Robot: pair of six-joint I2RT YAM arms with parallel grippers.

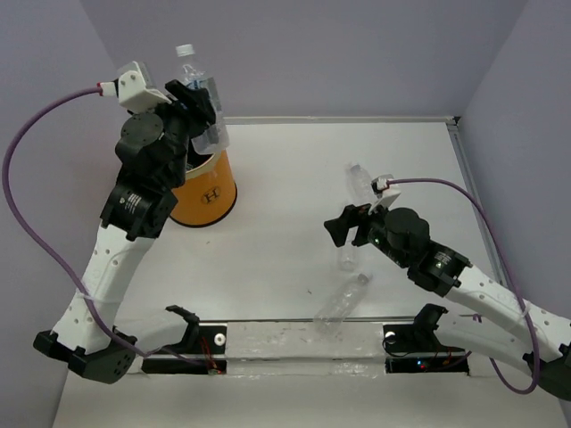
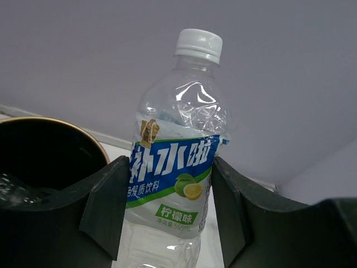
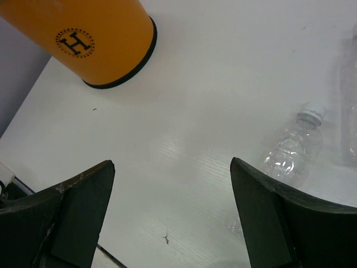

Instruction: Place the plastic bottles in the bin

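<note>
Aloft, left claw point(image 2: 170, 184) clamped on upright bottle point(image 2: 184, 111) above bin point(image 1: 210, 192) (right claw point(image 3: 173, 173) apart).

Seen from the left wrist, the labelled bottle point(image 2: 173, 184) runs off the lower edge of the frame, its base unseen. The bin point(image 2: 56, 121) at lower left is cropped, its black inside too dark to read. From above, the left arm point(image 1: 147, 169) masks the bin's upper-left rim. At the right edge of the right wrist view, a second bottle point(image 3: 350, 100) is a cut-off blur.
</note>
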